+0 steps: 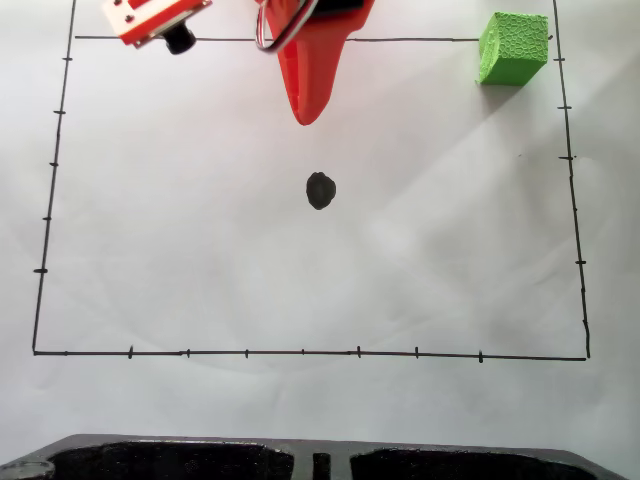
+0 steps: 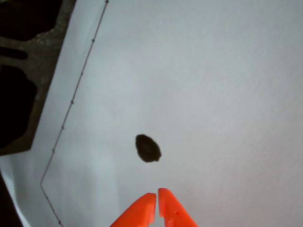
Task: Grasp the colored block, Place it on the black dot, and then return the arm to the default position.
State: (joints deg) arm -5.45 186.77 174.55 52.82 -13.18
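Fixed view puts the small bright green cube with a rough, crackled foam-like surface (image 1: 513, 48) in the upper right corner of the drawn frame, resting on the white paper (image 1: 200, 230) just inside the right-hand border line and touching the thin horizontal line that runs across the top. Nothing lies on it or against it. The small irregular black ink dot (image 1: 320, 190) sits well apart from the cube, near the middle of the sheet, with bare paper all around it and nothing covering it.

Above the dot in that view, the bright orange-red plastic arm (image 1: 320, 40) comes in from the top edge, its pointed gripper (image 1: 308, 118) aimed down toward the dot and stopping short of it. To the left of the arm, a small boxy orange and white camera mount (image 1: 152, 18) with a black lens juts out. White and red cables loop beside the arm's body.

From the wrist view, the gripper (image 2: 156, 194) shows as two orange tips pressed nearly together, only a thin slit between them, gripping nothing. The dot (image 2: 147, 148) lies just ahead of those tips.

The thin black rectangle with tick marks (image 1: 300, 352) frames the workspace. A dark moulded tray edge (image 1: 160, 460) runs along the bottom.
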